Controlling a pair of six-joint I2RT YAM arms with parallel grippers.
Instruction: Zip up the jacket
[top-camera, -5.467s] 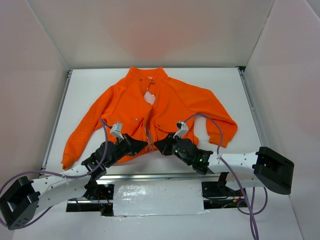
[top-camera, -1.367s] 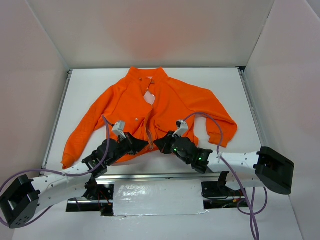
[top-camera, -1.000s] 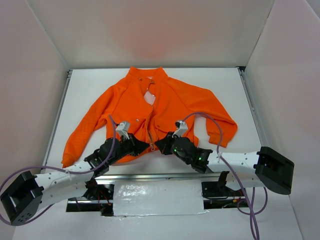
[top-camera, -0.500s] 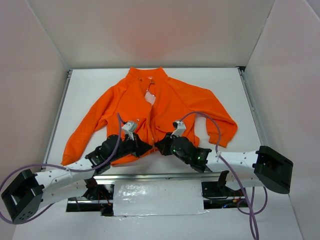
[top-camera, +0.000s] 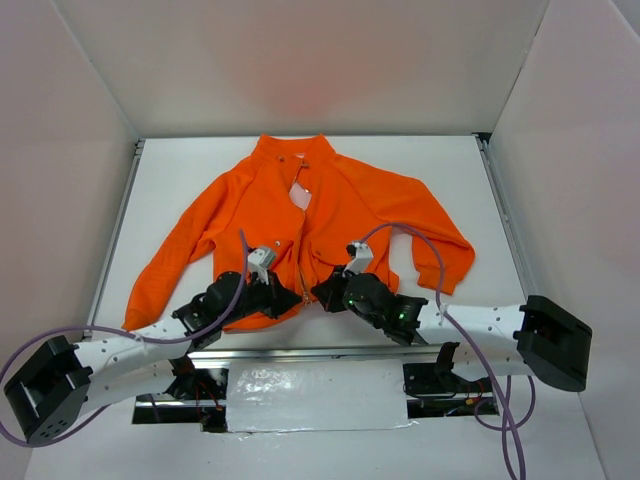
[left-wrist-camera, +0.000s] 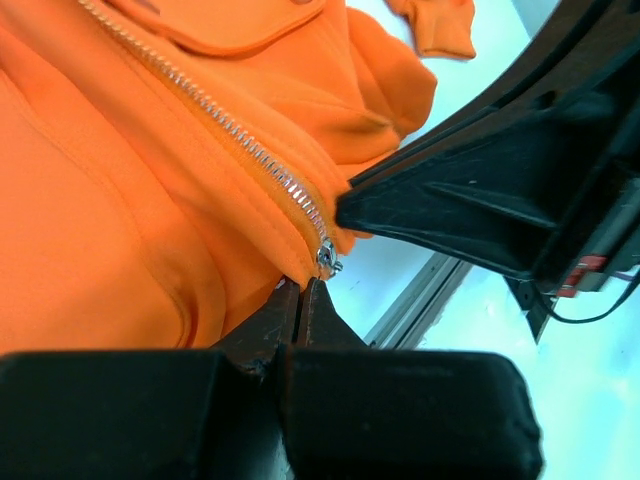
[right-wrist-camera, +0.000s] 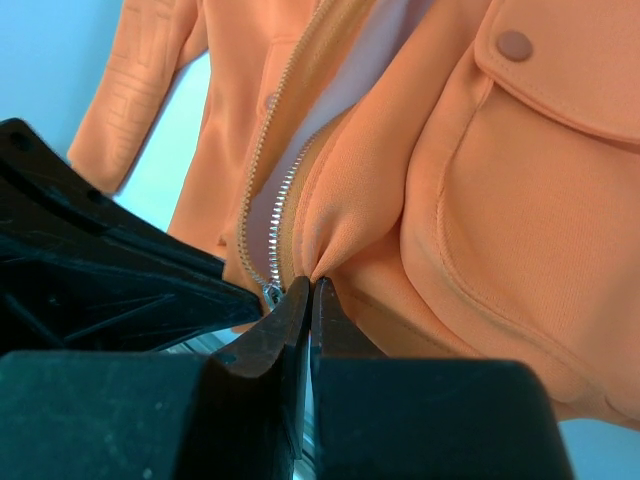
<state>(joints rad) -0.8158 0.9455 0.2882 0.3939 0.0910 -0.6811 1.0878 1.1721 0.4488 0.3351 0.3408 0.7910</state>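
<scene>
Orange fleece, the jacket (top-camera: 335, 205) lies flat on the table (top-camera: 165, 170), front unzipped. I have the left gripper (left-wrist-camera: 303, 292) and right gripper (right-wrist-camera: 309, 287) each pinched tight on a hem corner beside the zipper (left-wrist-camera: 235, 135). Next, I judge, the slider must be pulled up.

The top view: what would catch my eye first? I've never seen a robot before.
A bright orange jacket lies spread across the white table, its front unzipped. At its near hem two black grippers meet: the left gripper and the right gripper each pinch the fabric beside the bottom of the pale zipper.
</scene>
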